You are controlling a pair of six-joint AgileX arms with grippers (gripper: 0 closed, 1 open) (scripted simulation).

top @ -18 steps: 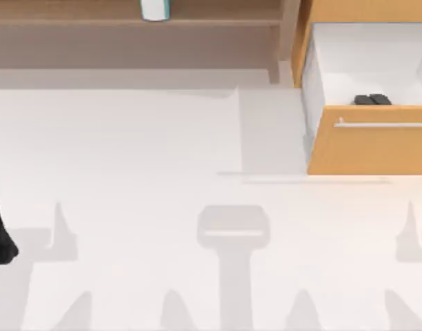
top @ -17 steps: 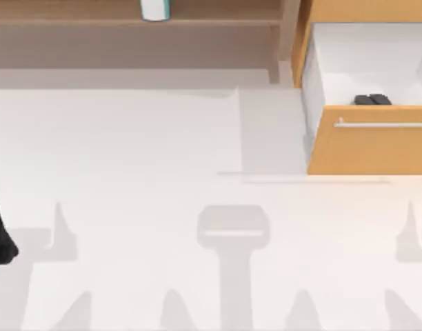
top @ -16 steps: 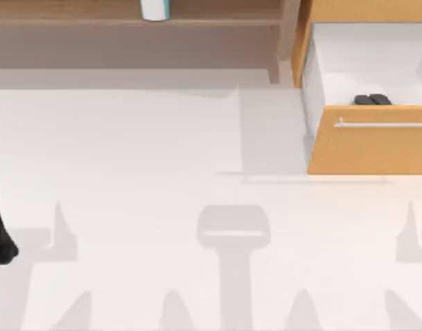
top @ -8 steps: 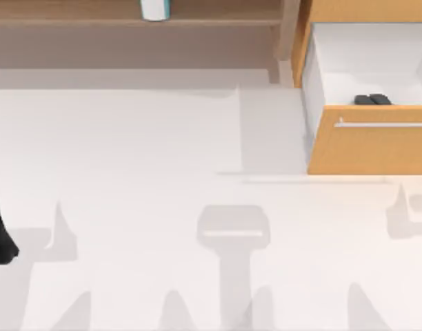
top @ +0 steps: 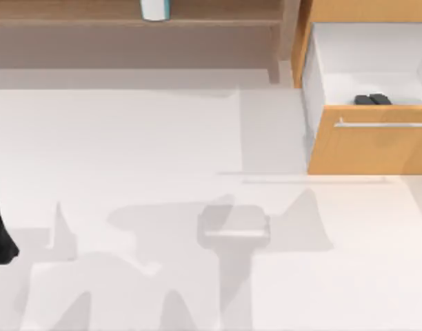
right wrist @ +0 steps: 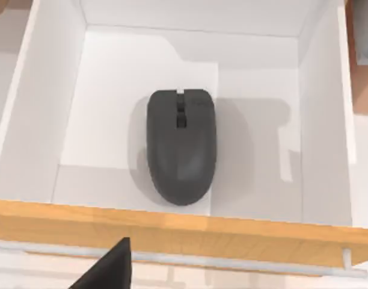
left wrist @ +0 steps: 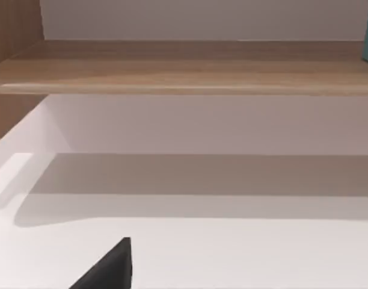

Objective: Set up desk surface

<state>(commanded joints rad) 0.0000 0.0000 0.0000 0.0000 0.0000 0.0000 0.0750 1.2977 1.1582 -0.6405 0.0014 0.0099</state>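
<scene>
White table [top: 128, 138] fills the scene, broad and bare, running from the brown shelf [top: 94, 12] at the back to the near edge, with arm shadows across its lower middle. At the table's back right, the orange drawer [top: 369, 148] stands pulled open, and a dark mouse [right wrist: 181, 144] lies flat on its white floor. The right end effector [right wrist: 112, 268] looks down over that drawer, its dark tip just short of the drawer front, the mouse beyond it inside. Whether it's apart or together, I cannot tell. The mouse's long axis runs front to back, wheel end towards the drawer's rear, so a grasp across its sides looks natural. The right arm is clearly nearer; the left end effector [left wrist: 109, 268] sits parked at the table's left edge, state likewise untellable.
</scene>
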